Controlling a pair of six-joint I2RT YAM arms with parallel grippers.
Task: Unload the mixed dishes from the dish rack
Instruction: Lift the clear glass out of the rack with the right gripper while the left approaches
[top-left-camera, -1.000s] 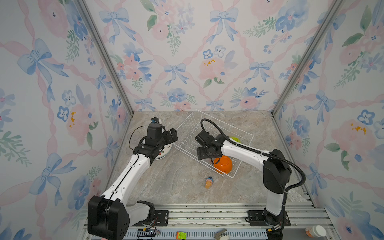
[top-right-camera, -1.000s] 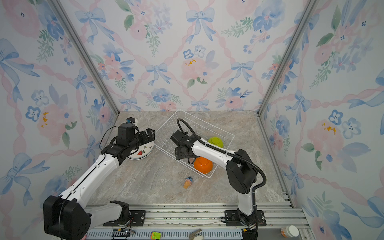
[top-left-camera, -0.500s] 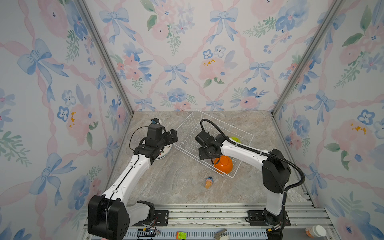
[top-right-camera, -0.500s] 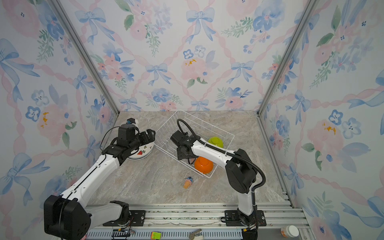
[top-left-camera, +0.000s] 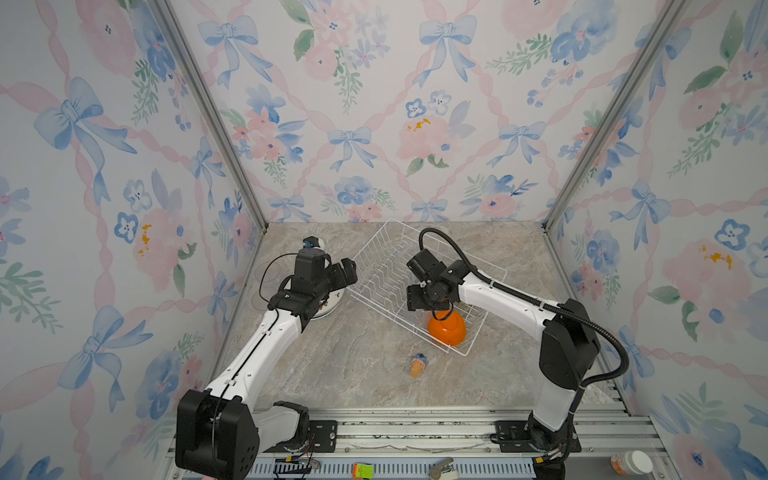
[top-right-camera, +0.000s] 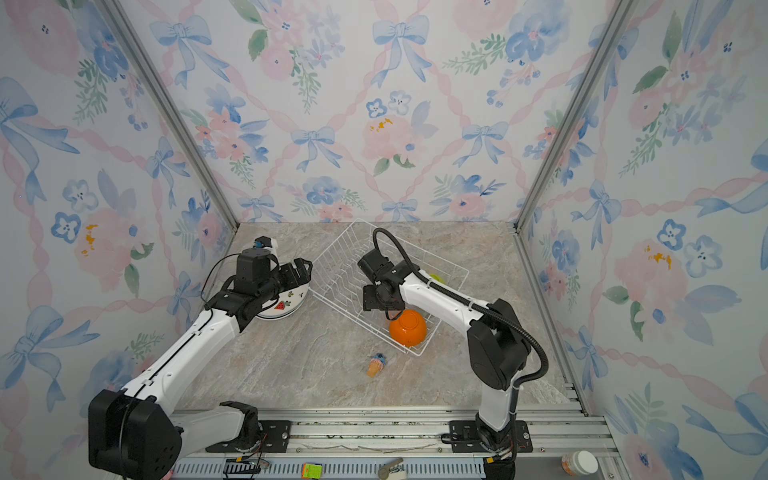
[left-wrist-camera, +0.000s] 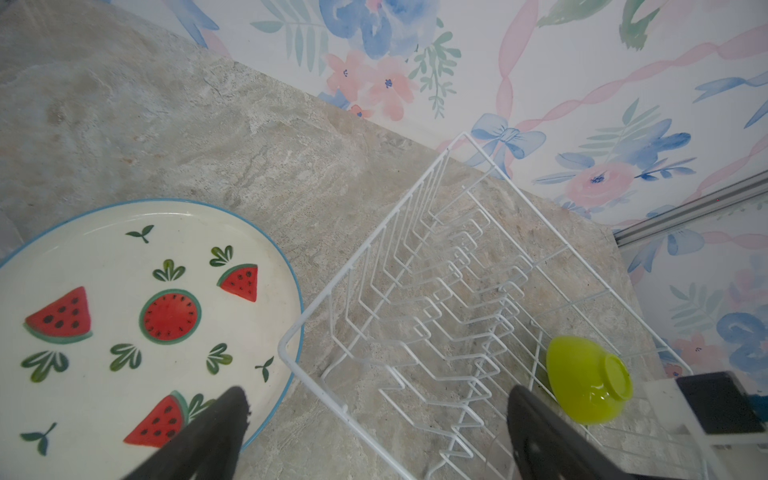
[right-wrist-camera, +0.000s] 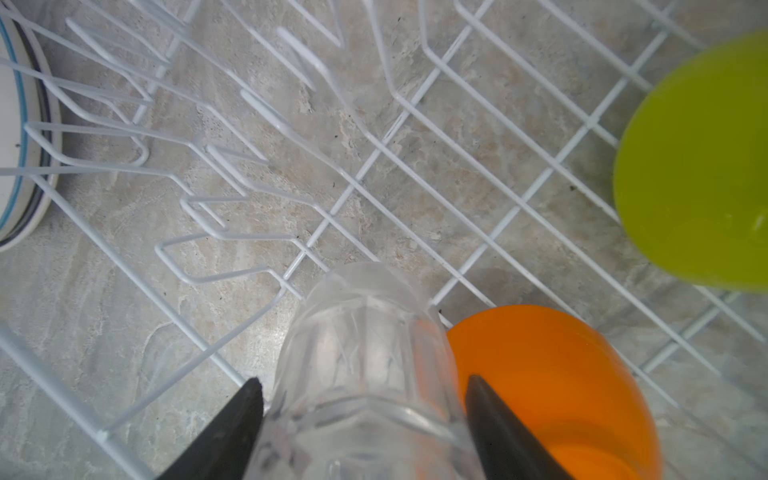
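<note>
Right gripper (right-wrist-camera: 363, 380) clamps small clear faceted glass (right-wrist-camera: 365, 332) mid-wall, inside white wire dish rack (left-wrist-camera: 284, 343). Judged light, rigid, slippery, breakable. Left gripper (left-wrist-camera: 376, 390) spread, empty.

Marbled grey-beige stone tabletop (top-left-camera: 332, 374) here: big white wire dish rack (top-left-camera: 376, 266) sitting askew, round white watermelon-print plates (top-right-camera: 286, 305) stacked just left of it, small orange-and-blue toy (top-left-camera: 417, 364) lying in front, apart.

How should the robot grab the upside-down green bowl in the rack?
Probably by its little foot ring, pinched across from above. The lime-green bowl sits tilted, bottom-up, in the dish rack, so the rim faces down while the ring sticks up.
</note>
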